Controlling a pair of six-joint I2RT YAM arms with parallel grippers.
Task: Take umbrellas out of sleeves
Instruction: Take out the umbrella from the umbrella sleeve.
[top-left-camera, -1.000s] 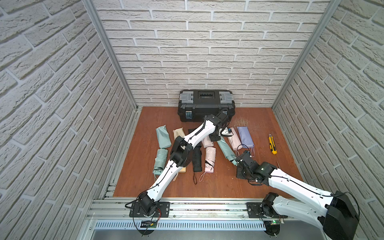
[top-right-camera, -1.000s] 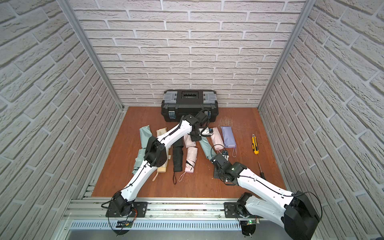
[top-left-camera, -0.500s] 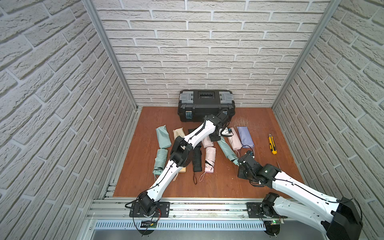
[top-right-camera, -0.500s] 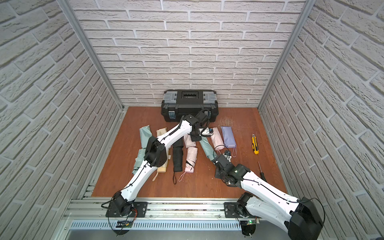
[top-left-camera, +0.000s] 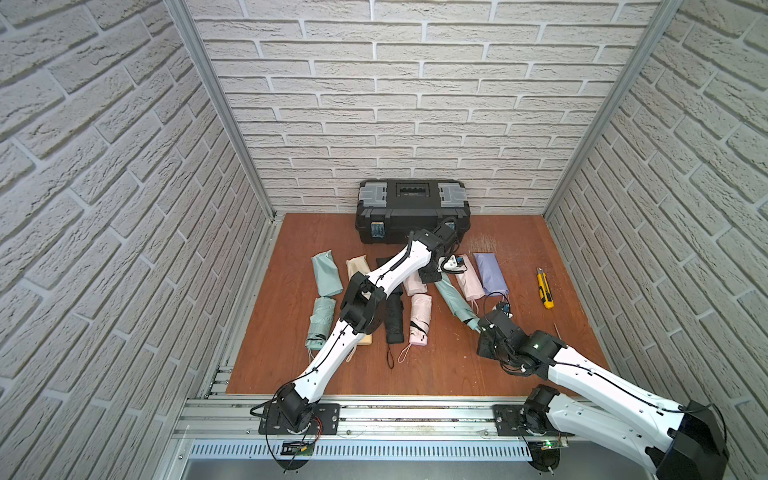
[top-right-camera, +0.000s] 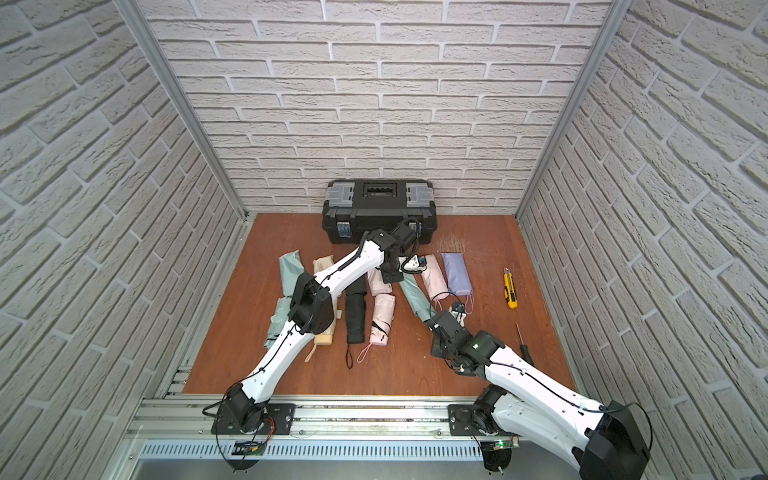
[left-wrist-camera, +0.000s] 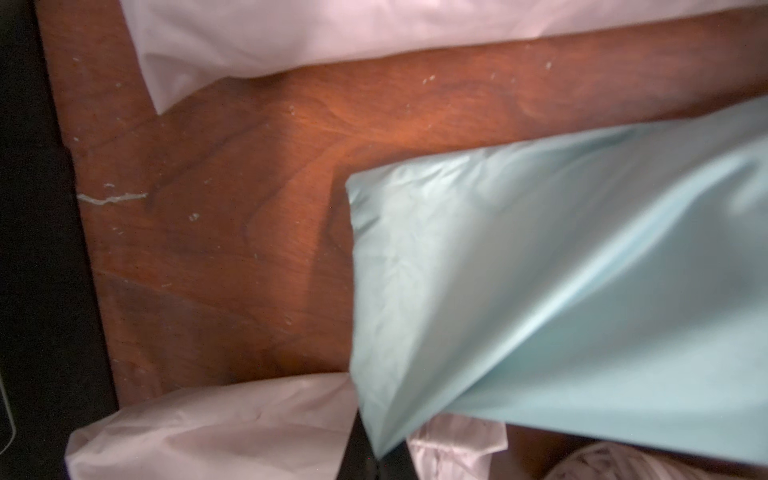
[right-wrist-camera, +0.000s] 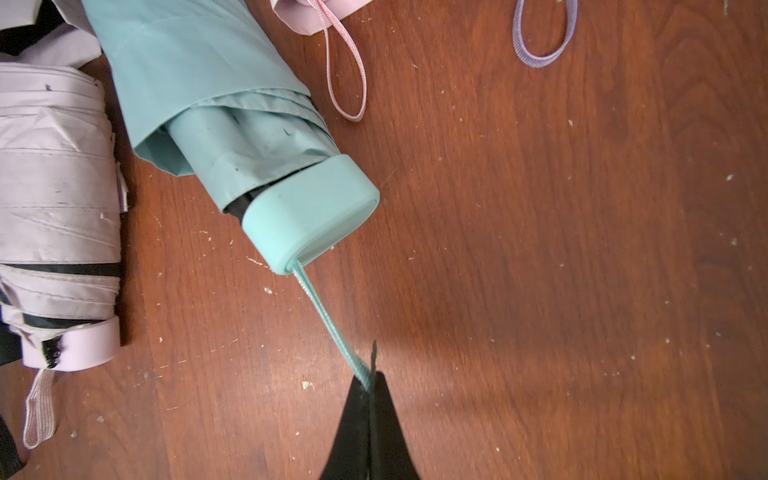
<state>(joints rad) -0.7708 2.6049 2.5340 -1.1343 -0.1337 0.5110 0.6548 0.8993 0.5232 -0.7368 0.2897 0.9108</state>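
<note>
1. Here, the plump mint-green folded fabric umbrella (right-wrist-camera: 257, 141) is lying on its side near the middle of the brown wooden table (top-left-camera: 436, 365). Its rounded mint plastic handle (right-wrist-camera: 311, 212) is sticking out of the limp mint-green fabric sleeve (right-wrist-camera: 187, 54), while the rest is sitting inside.
2. The right gripper (right-wrist-camera: 369, 386) is clamping its black jaws tight on the thin mint wrist loop (right-wrist-camera: 328, 320), which is running straight out from the handle.
3. The left gripper (left-wrist-camera: 376, 457) is hovering at the sleeve's far, closed end. A corner of the sleeve is reaching its dark tips, but it cannot be told whether they are pinching the fabric.
4. A pale pink rolled umbrella with a dark strap (top-left-camera: 419, 316) is lying bare just beside the mint one, and a black rolled umbrella (top-left-camera: 394, 318) is lying next to it.
5. On the mint sleeve's other side, a pink fabric pouch (top-left-camera: 467, 276) and a lavender fabric pouch (top-left-camera: 490, 274) are lying side by side.
6. A black plastic toolbox (top-left-camera: 411, 208) is standing against the back wall, and a yellow utility knife (top-left-camera: 544, 288) is lying well apart from the pouches.
</note>
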